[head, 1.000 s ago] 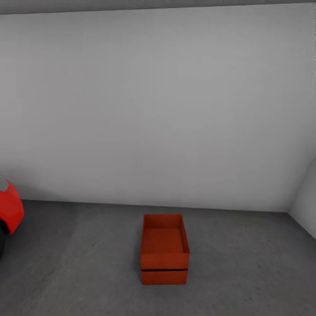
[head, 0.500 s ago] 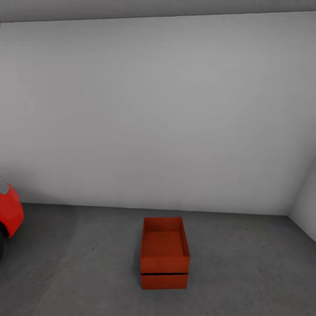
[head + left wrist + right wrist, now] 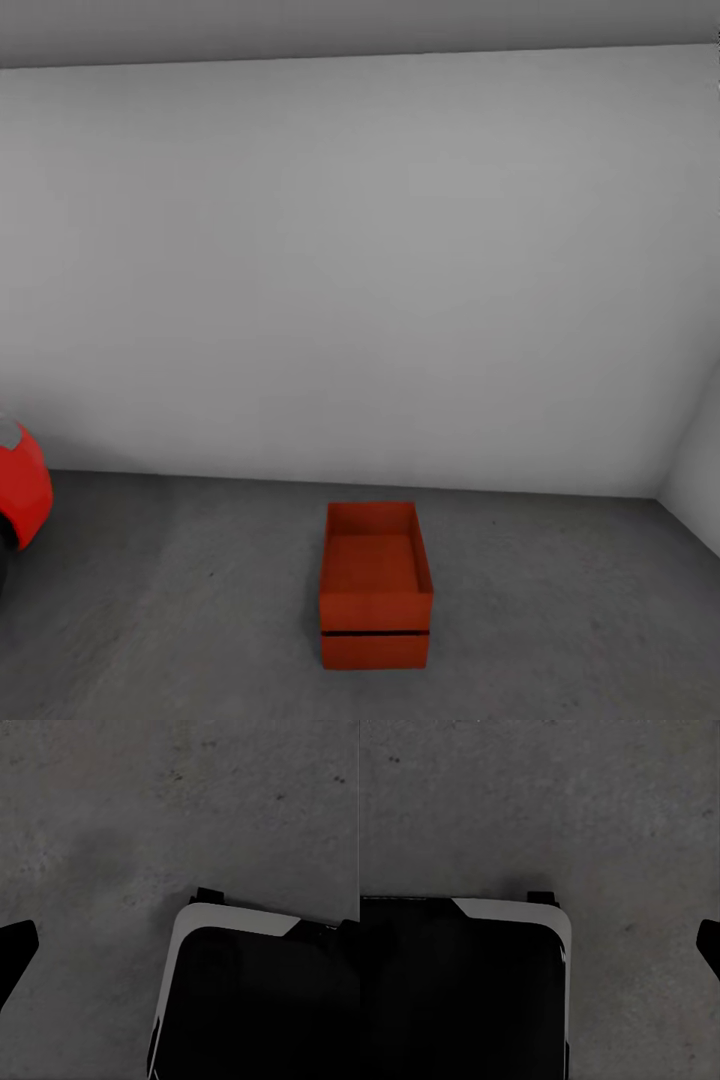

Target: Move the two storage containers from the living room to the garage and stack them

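"Gripper states first. What can you see of the left gripper [image 3: 13, 956] from its own wrist camera?"

"Very little. One black finger juts in at the picture's edge, above the dark grey floor [image 3: 112, 810]. Its partner is out of frame, so I cannot tell whether the jaws are spread or pressed together. A dark body [image 3: 255, 1012] with a rounded corner and a pale rim sits in front of the floor. I cannot tell what it is."

"And the right gripper [image 3: 709, 943]?"

"Much the same. A single black finger tip pokes in at the edge over the speckled grey floor [image 3: 585, 802], and the gap between the fingers is hidden, so its state cannot be told either. A dark body [image 3: 457, 997] with a pale curved edge shows here as well."

"Now the head camera: where are the bins?"

"Both are stacked near the middle of the lower part of the picture. The lower container [image 3: 374, 651] rests on the floor [image 3: 560, 620], and the upper container [image 3: 375, 570] sits squarely on top of it with its open side up. A thin dark line separates them, and their front faces line up. The stack is well apart from the plain white wall [image 3: 360, 280] behind it."

"Anything else around it?"

"A red car [image 3: 20, 495] peeks in at the left edge, well apart from the stack, and a side wall [image 3: 700, 470] meets the back wall at the right."
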Motion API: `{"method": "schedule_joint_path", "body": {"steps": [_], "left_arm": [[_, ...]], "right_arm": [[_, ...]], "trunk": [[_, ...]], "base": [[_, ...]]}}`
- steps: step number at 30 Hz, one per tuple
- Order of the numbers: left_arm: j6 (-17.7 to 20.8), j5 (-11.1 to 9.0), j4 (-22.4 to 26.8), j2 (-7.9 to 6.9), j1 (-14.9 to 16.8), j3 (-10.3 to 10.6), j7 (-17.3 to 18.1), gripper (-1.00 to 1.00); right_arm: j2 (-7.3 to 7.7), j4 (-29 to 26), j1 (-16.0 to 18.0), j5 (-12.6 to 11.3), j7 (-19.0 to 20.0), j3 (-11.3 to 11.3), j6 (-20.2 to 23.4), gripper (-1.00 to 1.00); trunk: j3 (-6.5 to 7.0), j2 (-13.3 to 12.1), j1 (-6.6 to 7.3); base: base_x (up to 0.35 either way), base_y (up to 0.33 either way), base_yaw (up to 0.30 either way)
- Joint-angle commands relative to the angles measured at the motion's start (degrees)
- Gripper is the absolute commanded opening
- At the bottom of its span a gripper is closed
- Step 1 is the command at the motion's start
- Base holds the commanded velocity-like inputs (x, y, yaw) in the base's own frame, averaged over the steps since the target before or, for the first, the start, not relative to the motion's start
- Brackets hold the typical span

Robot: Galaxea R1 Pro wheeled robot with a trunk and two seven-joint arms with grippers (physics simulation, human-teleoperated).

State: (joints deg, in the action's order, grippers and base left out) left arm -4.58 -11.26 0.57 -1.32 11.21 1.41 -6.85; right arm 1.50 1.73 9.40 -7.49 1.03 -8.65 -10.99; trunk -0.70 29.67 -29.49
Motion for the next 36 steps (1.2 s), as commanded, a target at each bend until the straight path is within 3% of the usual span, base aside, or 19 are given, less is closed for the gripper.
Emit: {"method": "schedule_joint_path", "body": {"steps": [1,36], "left_arm": [[-0.2,-0.4,0.0,0.01,0.0,0.2,-0.1,1.0],[-0.2,-0.4,0.0,0.01,0.0,0.2,-0.1,1.0]], "right_arm": [[-0.01,0.2,0.1,-0.6,0.1,-0.5,-0.3,1.0],[-0.01,0.1,0.1,-0.6,0.1,-0.5,-0.3,1.0]], "trunk": [[0.02,0.1,-0.02],[3.26,0.1,-0.02]], "base": [[0.0,0.0,0.0],[0.0,0.0,0.0]]}}
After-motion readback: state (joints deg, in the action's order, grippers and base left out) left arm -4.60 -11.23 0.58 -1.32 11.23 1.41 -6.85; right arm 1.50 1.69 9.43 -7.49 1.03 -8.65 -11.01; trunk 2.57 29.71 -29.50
